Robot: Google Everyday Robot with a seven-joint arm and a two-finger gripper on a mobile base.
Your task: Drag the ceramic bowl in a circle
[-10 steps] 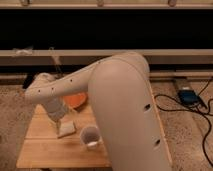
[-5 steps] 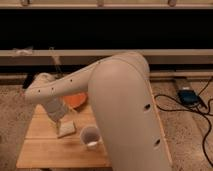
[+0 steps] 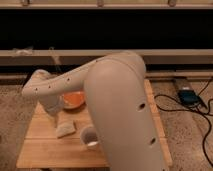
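The bowl [image 3: 74, 100] is glossy orange. The cup [image 3: 90, 136] is white and the block [image 3: 65, 129] is beige. The desk [image 3: 40, 150] is pale wood with faint grain. The arm [image 3: 117, 95] is off-white, dotted with small dark holes. Its off-white claw [image 3: 53, 116] hangs at the bowl's 8 o'clock. The floor [image 3: 12, 112] is speckled grey-brown.

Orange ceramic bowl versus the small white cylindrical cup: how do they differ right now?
The glossy orange ceramic bowl is wider and shallower; the small white cylindrical cup is narrower. The bowl is partly hidden behind the arm; the cup stands nearer the camera. The gripper hangs close beside the bowl, farther from the cup. Both sit upright on the wooden table.
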